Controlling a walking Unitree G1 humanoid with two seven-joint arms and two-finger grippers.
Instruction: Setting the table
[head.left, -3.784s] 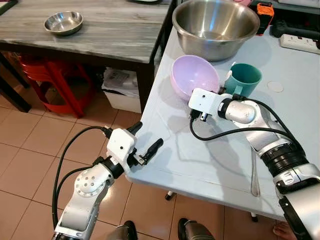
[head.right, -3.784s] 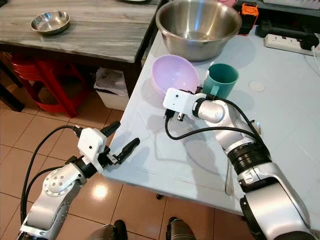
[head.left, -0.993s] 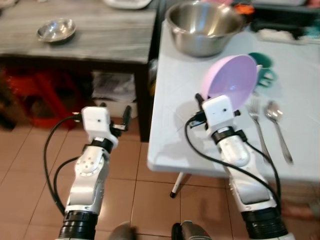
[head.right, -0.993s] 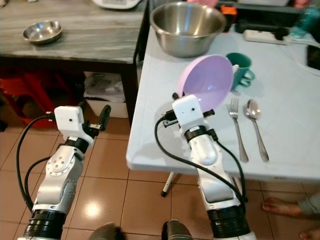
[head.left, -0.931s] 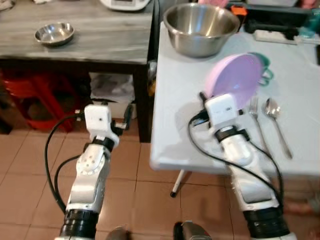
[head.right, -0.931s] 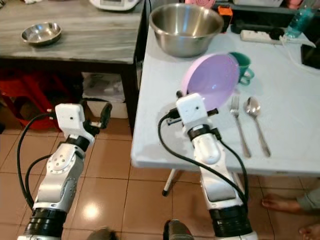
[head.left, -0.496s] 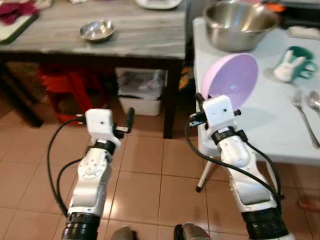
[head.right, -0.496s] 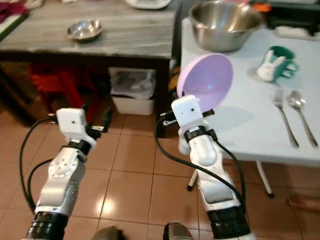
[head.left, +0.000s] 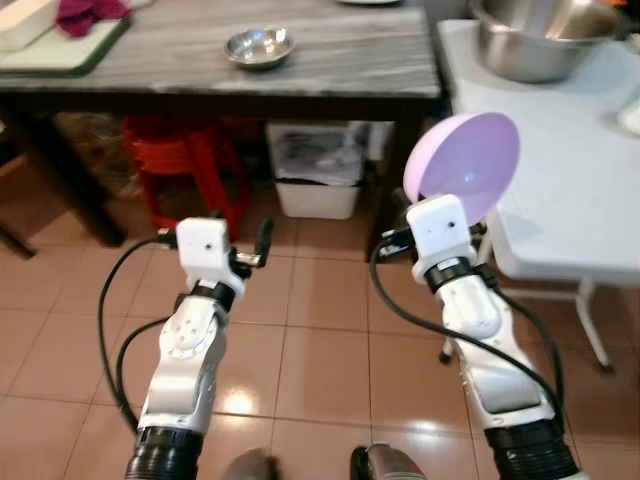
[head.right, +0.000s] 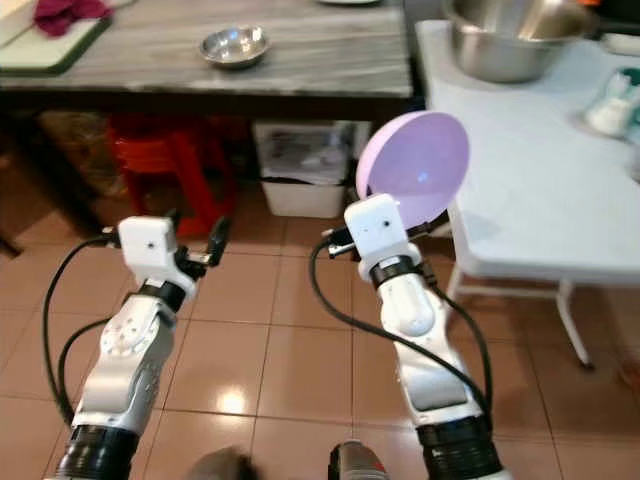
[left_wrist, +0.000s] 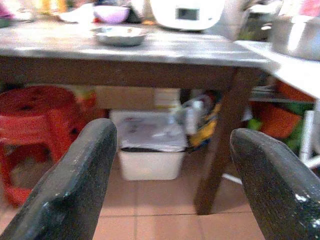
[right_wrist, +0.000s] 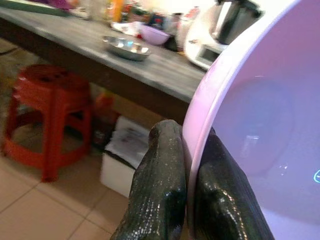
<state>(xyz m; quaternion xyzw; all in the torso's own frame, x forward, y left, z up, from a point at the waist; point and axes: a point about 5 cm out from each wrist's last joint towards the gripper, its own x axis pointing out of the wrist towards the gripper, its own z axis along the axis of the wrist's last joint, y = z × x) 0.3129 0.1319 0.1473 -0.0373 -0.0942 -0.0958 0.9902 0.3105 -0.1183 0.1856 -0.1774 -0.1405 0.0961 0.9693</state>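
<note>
Bowl in transit: right gripper pinches the round lilac plastic bowl by its rim above the floor; left gripper, fingers spread, carries nothing; placement remains.

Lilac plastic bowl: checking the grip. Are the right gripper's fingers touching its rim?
Touching. The right wrist view shows the black fingers pinching the lilac plastic bowl by its rim.

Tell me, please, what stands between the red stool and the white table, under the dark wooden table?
A white bin with paper on top stands between the red stool and the white table, under the dark wooden table; the left eye view shows it.
</note>
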